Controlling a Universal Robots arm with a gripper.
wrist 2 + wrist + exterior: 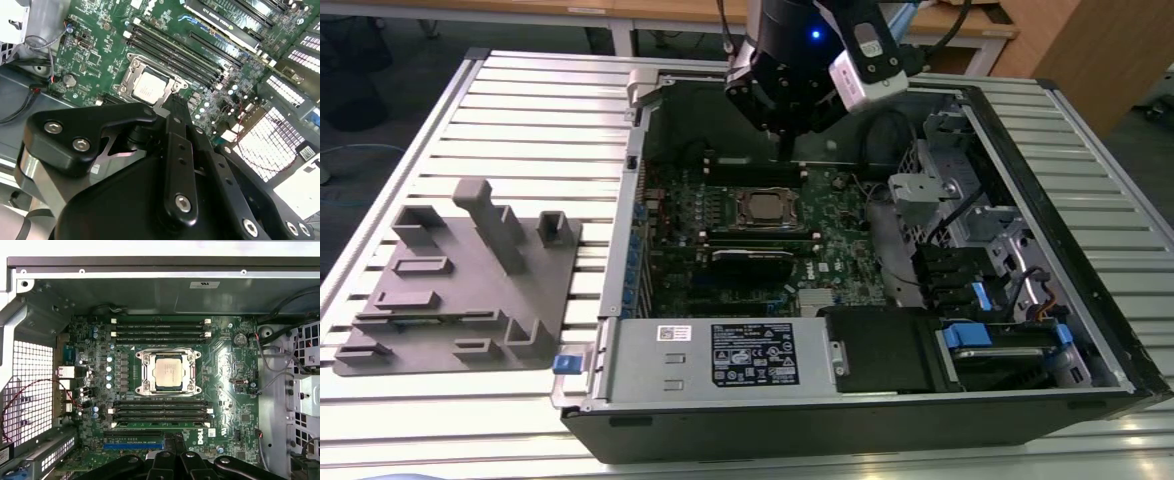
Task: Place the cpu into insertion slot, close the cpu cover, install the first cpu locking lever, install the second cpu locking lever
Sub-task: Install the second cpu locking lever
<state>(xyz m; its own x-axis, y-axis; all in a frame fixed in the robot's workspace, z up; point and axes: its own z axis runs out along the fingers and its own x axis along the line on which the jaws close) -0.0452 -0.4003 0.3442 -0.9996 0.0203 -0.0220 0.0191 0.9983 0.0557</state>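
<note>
Silvery-grey, the small flat square cpu (168,371) lies seated in the black square insertion slot (149,371) near the middle of the green circuit board (227,365), with the thin square silver metal cpu cover (168,354) lying flat around it as a frame, its central opening showing the chip's top; long narrow black memory slots (160,330) run along two opposite sides of the socket; in the exterior view the board lies inside an open black and grey computer case (1067,290) on a slatted grey metal bench (520,110), toward the bench's far edge; a grey moulded fixture tray (467,280) sits on the bench at the exterior view's left, apart from the case; the black gripper (172,107) hangs above the board beside the socket, touching nothing; its fingers (176,117) seem pressed together with nothing between them.
</note>
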